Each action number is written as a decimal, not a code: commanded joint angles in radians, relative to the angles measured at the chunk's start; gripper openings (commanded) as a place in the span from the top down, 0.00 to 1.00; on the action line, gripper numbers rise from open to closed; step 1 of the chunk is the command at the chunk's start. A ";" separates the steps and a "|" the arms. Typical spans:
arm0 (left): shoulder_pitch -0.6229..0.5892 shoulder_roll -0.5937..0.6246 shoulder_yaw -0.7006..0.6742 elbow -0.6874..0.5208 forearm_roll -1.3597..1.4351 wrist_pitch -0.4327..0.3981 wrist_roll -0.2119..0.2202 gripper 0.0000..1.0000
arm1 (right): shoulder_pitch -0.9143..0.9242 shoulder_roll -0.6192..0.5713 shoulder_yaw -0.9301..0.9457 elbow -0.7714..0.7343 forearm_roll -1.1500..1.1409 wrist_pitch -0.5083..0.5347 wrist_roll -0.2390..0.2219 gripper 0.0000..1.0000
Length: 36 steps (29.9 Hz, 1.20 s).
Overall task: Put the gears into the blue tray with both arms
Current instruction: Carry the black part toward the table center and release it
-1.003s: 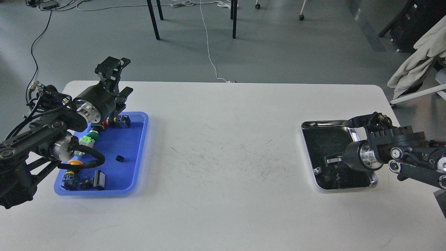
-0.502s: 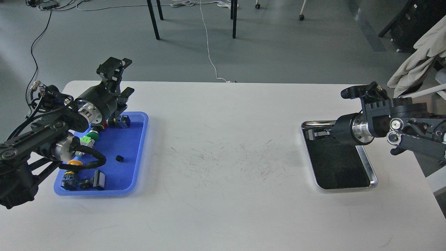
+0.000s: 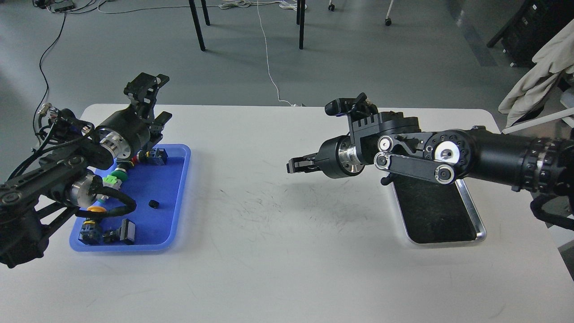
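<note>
On the white table (image 3: 287,251) the blue tray (image 3: 177,211) lies at the left and the steel tray (image 3: 475,224) at the right. The right gripper (image 3: 296,165) hangs between them; its jaws are closed, and I cannot tell whether they hold anything. The left gripper (image 3: 150,101) stands open, empty, above the blue tray's far end. One gear (image 3: 154,204) lies in the blue tray.

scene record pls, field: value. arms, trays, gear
left pincer: raised over far end of blue tray, fingers apart, nothing seen in it
right pincer: above table centre, pointing toward blue tray; closed, load unclear
gear: one, on blue tray floor
switches: several along blue tray's left side, partly behind left arm
steel tray: right side of table, visible part shows no items, far end hidden by right arm
</note>
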 commanded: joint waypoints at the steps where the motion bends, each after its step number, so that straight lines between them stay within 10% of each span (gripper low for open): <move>1: -0.008 -0.003 0.001 0.001 0.000 0.000 0.000 0.02 | -0.052 0.053 -0.001 -0.088 0.000 -0.029 0.003 0.98; 8: -0.007 -0.003 0.001 0.001 0.000 0.000 0.000 0.02 | -0.131 0.053 0.010 -0.112 0.000 -0.069 0.072 0.98; 30: -0.005 -0.009 0.001 0.003 0.000 0.000 0.000 0.02 | -0.195 0.053 0.013 -0.022 -0.017 -0.132 0.064 0.98; 36: -0.005 -0.012 -0.001 0.003 0.000 0.001 -0.001 0.02 | -0.207 0.053 0.013 -0.008 -0.019 -0.134 0.061 0.78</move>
